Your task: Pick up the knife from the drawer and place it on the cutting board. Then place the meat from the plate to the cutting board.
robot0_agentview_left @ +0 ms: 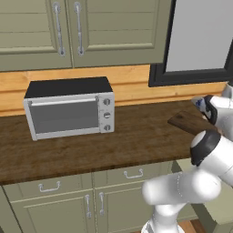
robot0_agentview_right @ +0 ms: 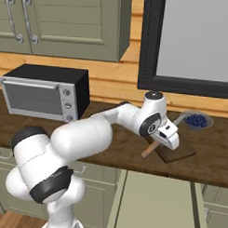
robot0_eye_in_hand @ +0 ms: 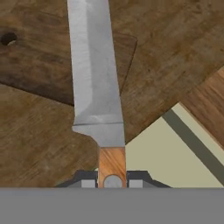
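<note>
The gripper (robot0_eye_in_hand: pixel 112 183) is clamping the knife (robot0_eye_in_hand: pixel 95 74) by its wooden handle, the blade's long axis running straight ahead of the fingertips. The cutting board (robot0_eye_in_hand: pixel 39 65) is lying just beneath and ahead, partly under the blade, beside the open drawer (robot0_eye_in_hand: pixel 175 153).

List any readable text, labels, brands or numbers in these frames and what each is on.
None readable.
Toaster oven: three knobs, no legible markings or brand.
Knife held in the shut gripper: blade is plain, no stamp.
Cutting board, cabinets and drawer: no lettering or signs.
</note>
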### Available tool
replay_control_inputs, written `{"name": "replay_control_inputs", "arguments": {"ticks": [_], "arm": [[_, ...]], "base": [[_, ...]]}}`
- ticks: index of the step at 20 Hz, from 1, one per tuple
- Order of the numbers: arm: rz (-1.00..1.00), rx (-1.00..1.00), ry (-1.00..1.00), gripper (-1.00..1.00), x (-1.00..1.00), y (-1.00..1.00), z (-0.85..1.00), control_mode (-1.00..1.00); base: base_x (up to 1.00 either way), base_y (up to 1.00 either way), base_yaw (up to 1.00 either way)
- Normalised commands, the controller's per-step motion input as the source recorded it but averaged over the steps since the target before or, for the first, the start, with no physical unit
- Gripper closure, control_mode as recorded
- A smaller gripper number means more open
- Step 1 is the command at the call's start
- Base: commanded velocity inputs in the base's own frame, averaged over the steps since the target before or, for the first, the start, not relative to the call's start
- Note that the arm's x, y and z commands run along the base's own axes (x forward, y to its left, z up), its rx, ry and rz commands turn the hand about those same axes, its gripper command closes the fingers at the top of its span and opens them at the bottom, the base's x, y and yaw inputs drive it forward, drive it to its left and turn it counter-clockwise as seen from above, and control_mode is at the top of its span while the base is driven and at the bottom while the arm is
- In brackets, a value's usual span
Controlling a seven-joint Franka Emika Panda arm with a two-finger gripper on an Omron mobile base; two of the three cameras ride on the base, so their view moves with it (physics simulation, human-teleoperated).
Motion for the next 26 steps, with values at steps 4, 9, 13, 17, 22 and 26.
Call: {"name": "replay_control_inputs", "arguments": {"ticks": [4,9,13,17,22,26], "arm": [[0.04,0.00,0.10,1.00,0.16,0.00,-0.15,-1.00],[0.09,0.02,0.08,1.00,0.00,0.00,-0.33,-1.00],[0.12,0.07,0.00,1.00,0.02,0.00,-0.48,-1.00],[0.12,0.10,-0.01,1.00,0.00,0.00,-0.65,-1.00],[0.07,0.06,-0.01,1.00,0.16,0.00,-0.45,-1.00],[0.00,0.00,-0.04,1.00,0.23,0.00,0.02,-1.00]], "base": [[0.00,0.00,0.00],[0.00,0.00,0.00],[0.00,0.00,0.00],[0.00,0.00,0.00],[0.00,0.00,0.00],[0.00,0.00,0.00]]}}
